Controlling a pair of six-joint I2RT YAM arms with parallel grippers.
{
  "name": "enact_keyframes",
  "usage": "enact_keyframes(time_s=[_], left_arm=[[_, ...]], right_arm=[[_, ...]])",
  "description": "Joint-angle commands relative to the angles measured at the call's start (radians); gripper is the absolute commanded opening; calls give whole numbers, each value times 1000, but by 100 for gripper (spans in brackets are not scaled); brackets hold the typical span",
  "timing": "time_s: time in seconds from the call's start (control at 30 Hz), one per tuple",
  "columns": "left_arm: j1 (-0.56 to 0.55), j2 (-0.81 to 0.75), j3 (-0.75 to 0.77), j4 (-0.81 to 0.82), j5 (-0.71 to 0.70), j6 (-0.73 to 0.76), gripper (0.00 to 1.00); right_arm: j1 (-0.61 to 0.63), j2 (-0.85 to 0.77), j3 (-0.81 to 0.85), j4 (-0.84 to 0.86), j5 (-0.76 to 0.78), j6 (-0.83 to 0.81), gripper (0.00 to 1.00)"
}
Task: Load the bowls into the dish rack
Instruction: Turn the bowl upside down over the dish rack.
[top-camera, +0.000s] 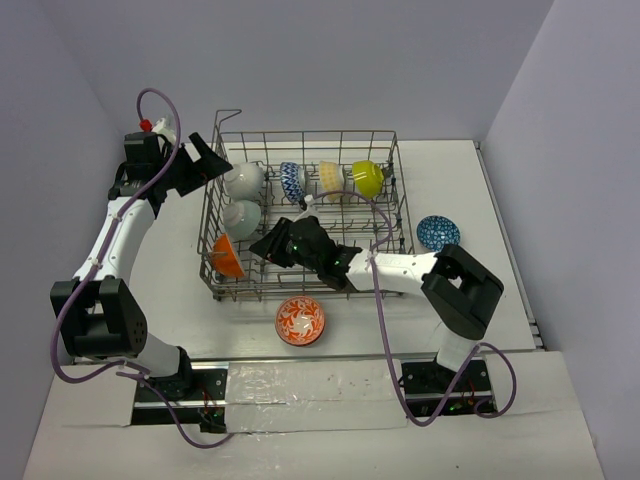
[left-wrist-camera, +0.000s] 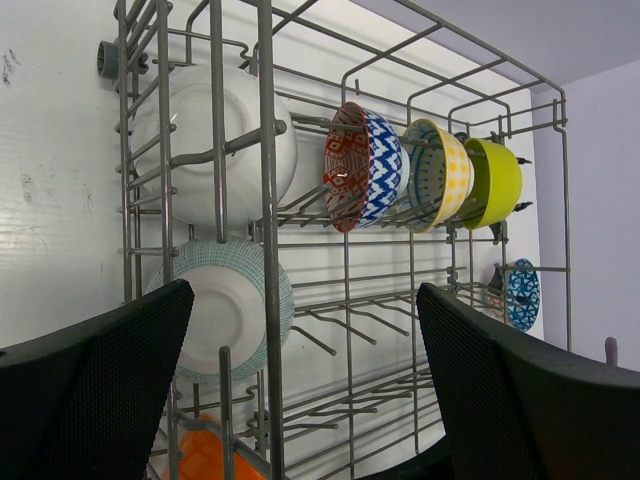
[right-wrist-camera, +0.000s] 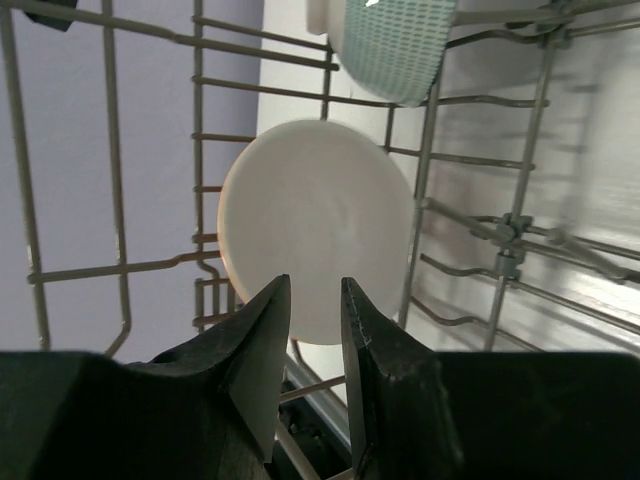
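Observation:
The dish rack (top-camera: 395, 190) holds a white bowl (top-camera: 245, 178), a grey-patterned bowl (top-camera: 243, 217), an orange bowl (top-camera: 227, 256), a blue-white bowl (top-camera: 292, 180), a pale yellow bowl (top-camera: 331, 178) and a lime bowl (top-camera: 367, 178). A red-white bowl (top-camera: 300, 320) lies on the table in front of the rack. A dark-blue patterned bowl (top-camera: 437, 232) lies to the rack's right. My right gripper (top-camera: 268, 243) is inside the rack, slightly open and empty, just short of the orange bowl's pale face (right-wrist-camera: 315, 240). My left gripper (top-camera: 218, 165) is wide open and empty at the rack's far left side.
The rack's wire wall (left-wrist-camera: 265, 200) stands directly in front of my left gripper (left-wrist-camera: 300, 400). Upright tines (left-wrist-camera: 340, 320) fill the middle rows. The raised corner loop (top-camera: 228, 113) is at the far left. Walls close off the left, right and back.

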Motion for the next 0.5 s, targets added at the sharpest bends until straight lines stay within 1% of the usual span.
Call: enact_keyframes(time_s=[0.0,0.23,0.47], left_arm=[[-6,-11,32,29,17,-13,99],[-6,-11,33,29,17,-11,99],[-6,-11,32,29,17,-11,99]], right_arm=[[1,-14,-34,-72,29,-23,35],[-5,8,7,-85,4,-41,35],[-5,2,52,-68,-34,-101,37]])
